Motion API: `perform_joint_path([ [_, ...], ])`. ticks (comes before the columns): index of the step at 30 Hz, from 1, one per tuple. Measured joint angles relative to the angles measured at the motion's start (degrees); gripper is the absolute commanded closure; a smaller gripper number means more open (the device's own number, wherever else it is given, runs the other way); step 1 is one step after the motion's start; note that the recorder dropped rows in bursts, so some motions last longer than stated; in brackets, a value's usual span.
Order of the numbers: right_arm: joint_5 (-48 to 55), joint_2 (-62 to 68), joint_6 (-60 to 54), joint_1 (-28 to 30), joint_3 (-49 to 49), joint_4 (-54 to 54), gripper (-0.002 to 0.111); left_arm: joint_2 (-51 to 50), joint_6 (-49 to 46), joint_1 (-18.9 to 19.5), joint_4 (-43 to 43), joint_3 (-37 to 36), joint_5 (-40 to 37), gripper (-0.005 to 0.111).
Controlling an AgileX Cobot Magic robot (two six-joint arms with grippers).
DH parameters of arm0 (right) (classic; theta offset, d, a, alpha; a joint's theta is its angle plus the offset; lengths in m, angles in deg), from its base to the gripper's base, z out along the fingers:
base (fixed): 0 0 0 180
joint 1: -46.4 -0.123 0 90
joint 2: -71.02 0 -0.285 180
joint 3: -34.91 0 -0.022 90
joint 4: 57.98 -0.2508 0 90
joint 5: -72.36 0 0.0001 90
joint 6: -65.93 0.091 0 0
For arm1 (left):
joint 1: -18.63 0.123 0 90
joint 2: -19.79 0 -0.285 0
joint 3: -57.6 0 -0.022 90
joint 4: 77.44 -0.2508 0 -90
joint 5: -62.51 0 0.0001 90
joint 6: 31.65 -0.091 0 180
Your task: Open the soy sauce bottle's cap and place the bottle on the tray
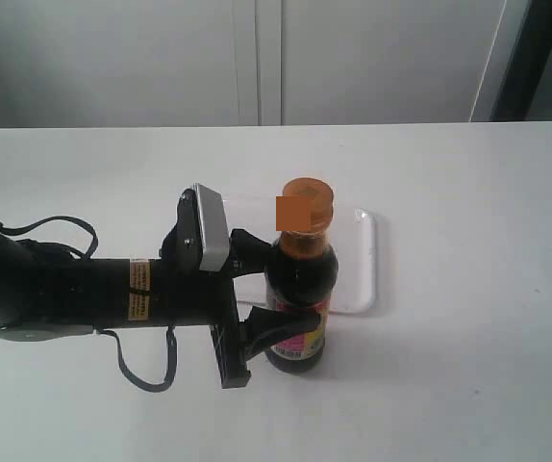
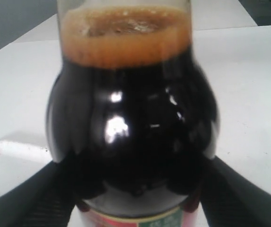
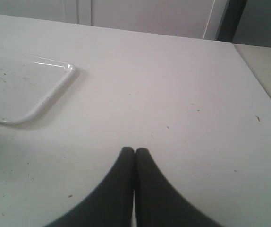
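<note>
- Left end effector clamped on soy sauce bottle at label height, black fingers pressed against both sides of the dark body.
- Bottle upright, base on white desk or just above it, cannot tell which; just in front of tray, not on it.
- Cap orange-brown, sitting shut on the neck.
- Foam ring visible at the liquid line in the left wrist view.
- Tray flat on desk behind bottle, rounded corner and low rim clear in the right wrist view.
- Right end effector pressed together, holding nothing, over bare desk, well apart from tray.
- Right arm outside the exterior view.
</note>
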Motion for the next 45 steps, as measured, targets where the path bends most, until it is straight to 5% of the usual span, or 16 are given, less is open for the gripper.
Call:
perform_joint_path([
  [45,0.0,0.0,-0.1,0.0,0.0,0.0,0.108,0.0,4.4,0.0,2.3,0.0,-0.8,0.107],
])
